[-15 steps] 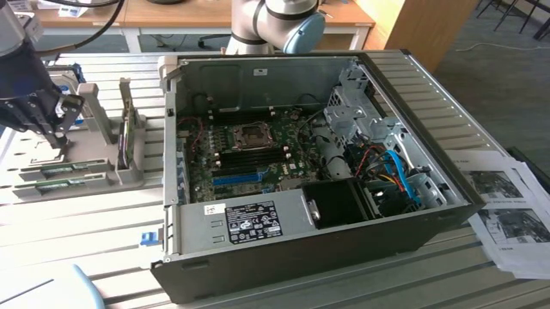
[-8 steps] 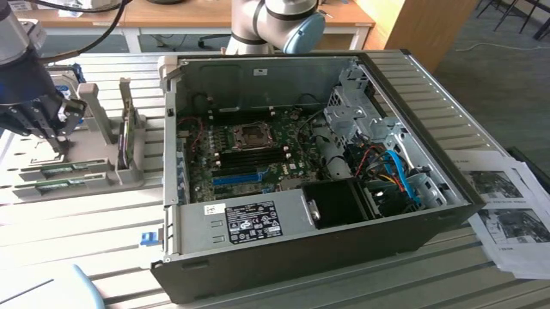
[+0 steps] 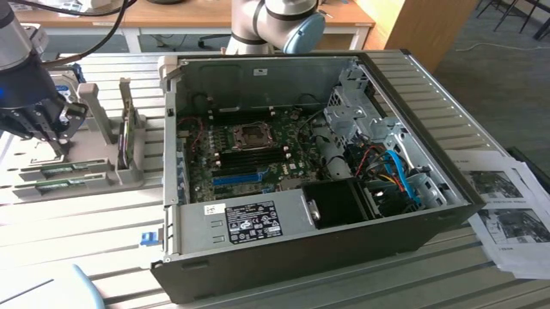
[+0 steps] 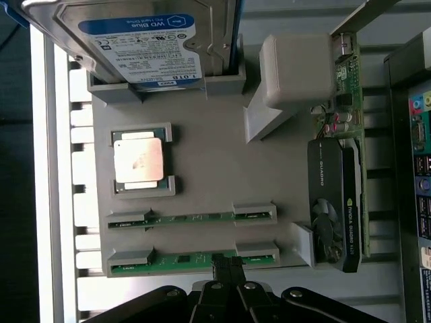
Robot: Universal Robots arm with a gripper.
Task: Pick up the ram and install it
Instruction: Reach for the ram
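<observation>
Two ram sticks lie in grey holder brackets on a parts tray. The nearer ram stick (image 4: 182, 260) (image 3: 62, 187) is thin and green with small dark chips. The second ram stick (image 4: 195, 218) (image 3: 67, 170) lies parallel beside it. My gripper (image 4: 225, 261) (image 3: 56, 148) hovers over the tray at the exterior view's left, shut, with its dark fingertips (image 4: 219, 264) pressed together at the nearer stick's edge and nothing between them. The open computer case (image 3: 404, 212) holds the motherboard, whose black ram slots (image 3: 251, 154) lie beside the processor socket (image 3: 251, 134).
The grey tray (image 4: 222, 168) also carries a processor (image 4: 138, 160), an upright hard drive (image 4: 145, 47) (image 3: 129, 138), a graphics card (image 4: 333, 215) and a white block (image 4: 296, 70). Printed sheets (image 3: 507, 206) lie at the exterior view's right. The case walls stand high around the motherboard.
</observation>
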